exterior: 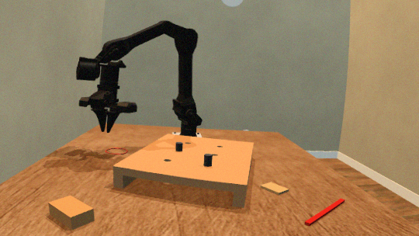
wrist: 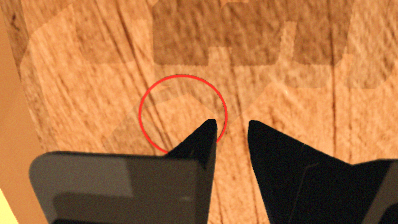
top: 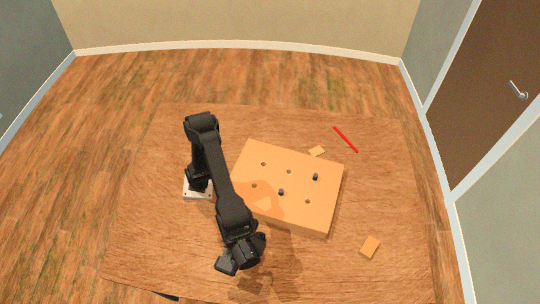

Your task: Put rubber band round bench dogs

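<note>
The red rubber band (exterior: 116, 150) lies flat on the table to the left of the board; in the wrist view it (wrist: 183, 114) is a closed ring right under my fingers. My gripper (exterior: 105, 128) hangs above it, pointing down, well clear of the table. Its fingers stand narrowly apart with nothing between them; the left tip shows over the band's right edge. In the top view the gripper (top: 240, 252) hides the band. The board (top: 287, 185) lies flat with two dark bench dogs (top: 281, 192) (top: 315, 176) standing in it, also seen from the side (exterior: 178, 147) (exterior: 208, 160).
A red stick (top: 345, 139) lies beyond the board's far corner. A thin tan tile (top: 316, 150) lies near the board's far edge. A tan block (top: 369, 246) sits off the board's near right corner. Several empty holes show in the board.
</note>
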Tool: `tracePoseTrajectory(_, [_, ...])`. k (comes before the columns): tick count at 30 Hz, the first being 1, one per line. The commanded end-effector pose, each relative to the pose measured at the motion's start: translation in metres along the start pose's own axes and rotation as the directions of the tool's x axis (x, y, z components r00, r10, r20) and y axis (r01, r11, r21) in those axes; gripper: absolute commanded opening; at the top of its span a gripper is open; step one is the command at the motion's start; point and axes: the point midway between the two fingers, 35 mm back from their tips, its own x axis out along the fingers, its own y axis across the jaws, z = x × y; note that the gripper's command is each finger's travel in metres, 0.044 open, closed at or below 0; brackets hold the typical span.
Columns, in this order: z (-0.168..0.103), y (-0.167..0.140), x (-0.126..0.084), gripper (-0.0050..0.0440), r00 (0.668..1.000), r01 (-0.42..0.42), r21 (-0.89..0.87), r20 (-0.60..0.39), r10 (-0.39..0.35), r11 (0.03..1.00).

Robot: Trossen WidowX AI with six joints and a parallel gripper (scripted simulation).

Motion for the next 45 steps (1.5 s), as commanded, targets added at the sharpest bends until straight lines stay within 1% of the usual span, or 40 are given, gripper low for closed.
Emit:
tracePoseTrajectory(1, [-0.017, -0.009, -0.002, 0.0080, 0.999, -0.032, -0.021, -0.022, 0.031, 0.999])
tracePoseTrajectory(3, [-0.018, -0.010, -0.002, 0.0080, 0.999, -0.033, -0.021, -0.023, 0.033, 0.999])
tracePoseTrajectory(6, [-0.020, -0.008, 0.010, 0.0080, 0.999, -0.038, -0.019, -0.029, 0.037, 0.999])
tracePoseTrajectory(11, [-0.020, -0.006, 0.044, 0.0080, 0.999, -0.036, -0.018, -0.032, 0.036, 0.999])
tracePoseTrajectory(13, [-0.021, -0.005, 0.054, 0.0080, 0.999, -0.036, -0.018, -0.032, 0.035, 0.999])
tracePoseTrajectory(35, [-0.022, -0.005, 0.065, 0.0080, 0.999, -0.036, -0.016, -0.032, 0.035, 0.999])
tracePoseTrajectory(43, [-0.022, -0.005, 0.065, 0.0080, 0.999, -0.035, -0.017, -0.032, 0.035, 0.999])
tracePoseTrajectory(44, [-0.019, -0.008, 0.060, 0.0080, 1.000, -0.021, -0.022, -0.017, 0.021, 1.000])
tracePoseTrajectory(45, [-0.019, -0.008, 0.060, 0.0080, 1.000, -0.021, -0.022, -0.017, 0.021, 1.000])
